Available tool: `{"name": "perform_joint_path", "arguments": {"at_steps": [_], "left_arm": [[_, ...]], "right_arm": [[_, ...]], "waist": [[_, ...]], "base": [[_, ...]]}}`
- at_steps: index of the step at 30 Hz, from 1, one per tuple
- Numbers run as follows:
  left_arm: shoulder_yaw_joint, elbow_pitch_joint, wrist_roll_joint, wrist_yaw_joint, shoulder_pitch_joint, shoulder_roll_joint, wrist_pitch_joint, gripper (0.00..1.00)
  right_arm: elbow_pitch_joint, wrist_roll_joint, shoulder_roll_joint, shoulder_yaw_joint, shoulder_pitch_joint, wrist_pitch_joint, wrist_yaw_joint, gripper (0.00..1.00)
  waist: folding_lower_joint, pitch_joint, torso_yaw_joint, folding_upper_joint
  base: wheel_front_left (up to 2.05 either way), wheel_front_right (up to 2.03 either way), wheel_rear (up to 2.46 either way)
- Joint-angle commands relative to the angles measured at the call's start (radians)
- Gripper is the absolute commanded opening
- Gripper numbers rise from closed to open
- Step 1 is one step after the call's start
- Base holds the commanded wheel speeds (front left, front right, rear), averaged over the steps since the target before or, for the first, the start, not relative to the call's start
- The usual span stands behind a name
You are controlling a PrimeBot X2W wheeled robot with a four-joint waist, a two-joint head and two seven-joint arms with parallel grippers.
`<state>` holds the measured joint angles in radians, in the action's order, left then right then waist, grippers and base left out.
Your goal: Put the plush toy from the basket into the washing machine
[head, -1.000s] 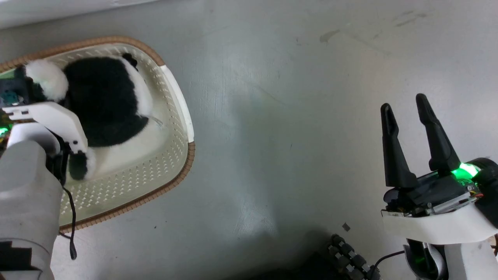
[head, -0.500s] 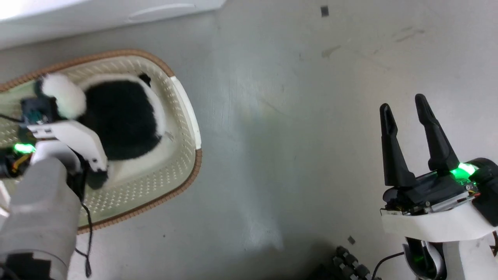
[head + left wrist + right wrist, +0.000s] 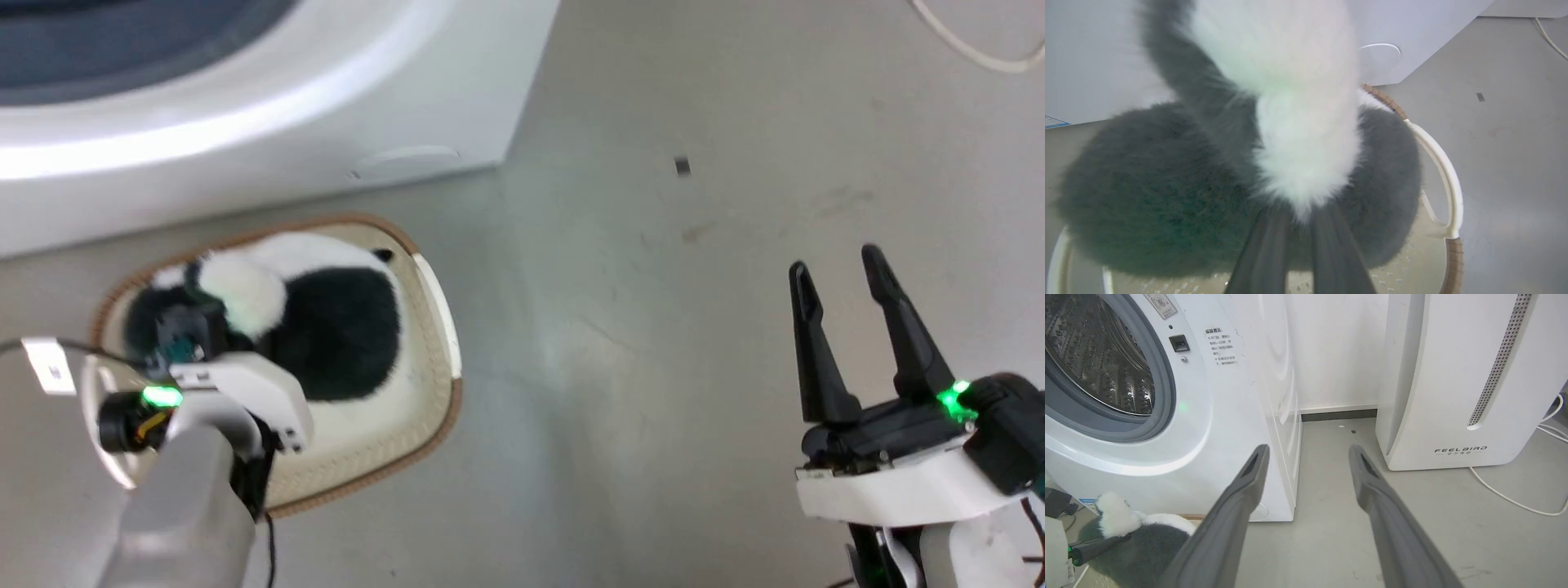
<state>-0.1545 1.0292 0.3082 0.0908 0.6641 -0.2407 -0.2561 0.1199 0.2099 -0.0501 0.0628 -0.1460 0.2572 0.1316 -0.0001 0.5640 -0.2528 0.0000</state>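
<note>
A large white front-loading washing machine (image 3: 269,122), with a grey door gasket at its top edge, fills the upper left. Just below it, on the grey concrete floor (image 3: 612,367), sits a cream perforated plastic basket (image 3: 375,433) with a brown woven-look rim. A fluffy black-and-white plush toy (image 3: 343,327) covers most of its opening. The left gripper (image 3: 189,327) lifts the toy by its fur beside a white patch, fingers hidden. The right gripper (image 3: 834,263), fingers spread, hovers over bare floor, well apart from the basket.
</note>
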Motion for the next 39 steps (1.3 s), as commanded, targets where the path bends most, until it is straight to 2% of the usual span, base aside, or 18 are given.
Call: {"name": "perform_joint_path", "arguments": {"at_steps": [1,11,21,31,39], "left_arm": [[0.006,-0.036,-0.006,-0.001,-0.033,0.003,-0.005,0.00],[0.079,-0.369,-0.046,0.008,-0.282,0.074,-0.006,0.00],[0.159,-0.693,-0.099,0.024,-0.409,0.142,-0.006,0.00],[0.208,-0.912,-0.116,0.036,-0.395,0.159,-0.006,0.00],[0.238,-1.011,-0.106,0.039,-0.257,0.102,-0.006,0.00]], "right_arm": [[-0.005,-0.007,0.000,-0.005,0.014,0.005,-0.001,1.00],[-0.021,-0.034,0.000,-0.021,0.074,0.005,-0.001,1.00],[-0.026,-0.044,0.000,-0.031,0.103,0.005,-0.001,1.00],[-0.005,-0.039,0.000,-0.024,0.093,0.005,-0.001,1.00],[0.030,-0.024,0.000,-0.020,0.062,0.005,-0.001,1.00]], "waist": [[0.0001,-0.077,0.036,0.0000],[0.0001,-0.229,0.103,0.0000],[0.0001,-0.284,0.138,0.0000],[0.0001,-0.257,0.118,0.0000],[0.0001,-0.146,0.061,0.0000]], "base": [[0.00,0.00,0.00],[0.00,0.00,0.00],[0.00,0.00,0.00],[0.00,0.00,0.00],[0.00,0.00,0.00]]}}
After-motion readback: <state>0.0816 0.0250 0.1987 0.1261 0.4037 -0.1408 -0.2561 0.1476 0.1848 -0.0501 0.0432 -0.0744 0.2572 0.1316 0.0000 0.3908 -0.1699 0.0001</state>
